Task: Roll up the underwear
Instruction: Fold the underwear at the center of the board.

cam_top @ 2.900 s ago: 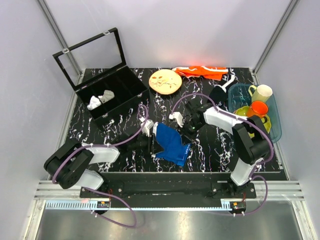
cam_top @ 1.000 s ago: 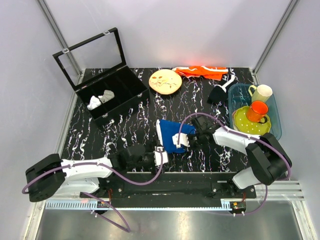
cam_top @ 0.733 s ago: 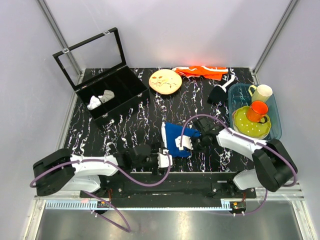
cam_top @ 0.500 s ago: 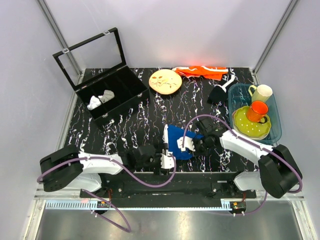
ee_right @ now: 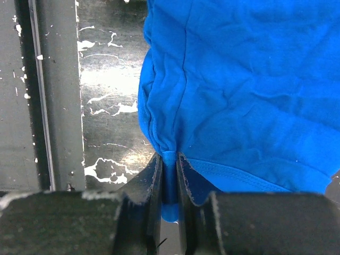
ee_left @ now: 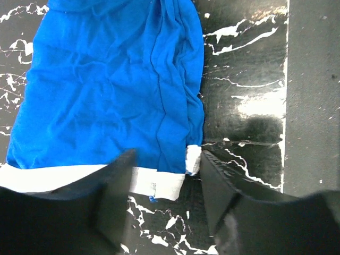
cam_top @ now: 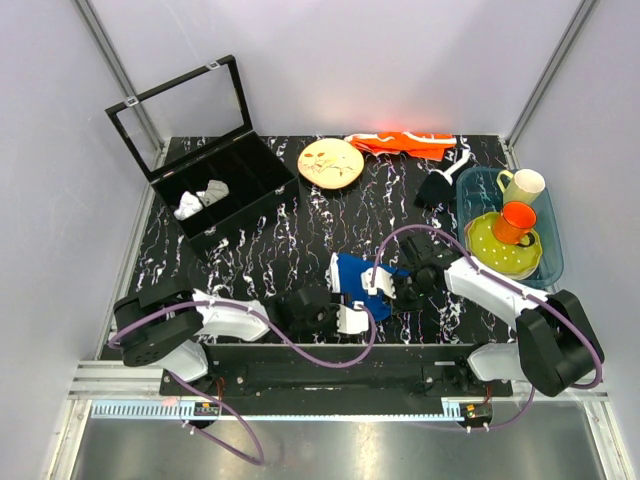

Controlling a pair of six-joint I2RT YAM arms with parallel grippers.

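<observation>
The royal-blue underwear (cam_top: pixel 354 273) lies crumpled near the table's front edge, between my two grippers. In the left wrist view the underwear (ee_left: pixel 106 95) shows its white waistband (ee_left: pixel 159 183) nearest me. My left gripper (ee_left: pixel 166 159) stands open, and its two fingers straddle the waistband's right corner without pinching it. Seen from above, that left gripper (cam_top: pixel 350 316) sits just in front of the cloth. My right gripper (ee_right: pixel 170 162) is shut on a bunched blue fold of the underwear (ee_right: pixel 239 95). From above, the right gripper (cam_top: pixel 385 287) is at the cloth's right side.
An open black compartment box (cam_top: pixel 215 215) holding white cloth pieces (cam_top: pixel 198 200) stands at the back left. A round wooden plate (cam_top: pixel 330 163) and an orange cloth (cam_top: pixel 405 143) lie at the back. A blue tub (cam_top: pixel 552 255) with cups is at the right. The table's grey front rail (ee_left: pixel 313 106) runs close by.
My left gripper has slid right along the front edge to the waistband corner, and its jaws have narrowed. The right gripper has tightened on the fold and drawn the underwear slightly rightward.
</observation>
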